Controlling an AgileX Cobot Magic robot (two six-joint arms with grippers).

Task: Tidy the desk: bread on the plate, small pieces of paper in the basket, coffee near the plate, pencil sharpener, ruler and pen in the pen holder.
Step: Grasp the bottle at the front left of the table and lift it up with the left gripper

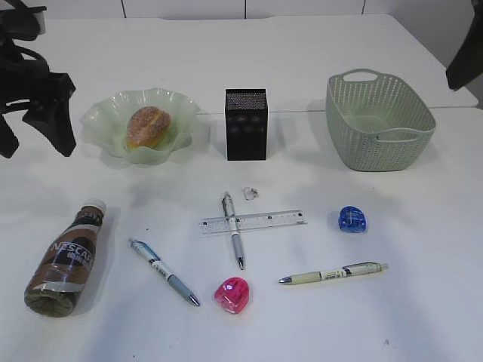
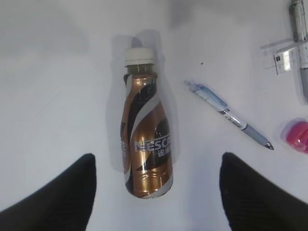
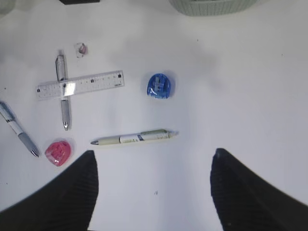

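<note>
The bread lies in the green wavy plate. The coffee lies on its side at the desk's front left; my left gripper hangs open high above the coffee, touching nothing. The black pen holder and the basket stand at the back. A ruler crosses a pen; two more pens, a pink sharpener, a blue sharpener and a small paper piece lie around. My right gripper is open and empty above the desk.
The desk is a plain white top. In the exterior view the left arm hangs at the far left beside the plate, and only a dark edge of the right arm shows at the top right.
</note>
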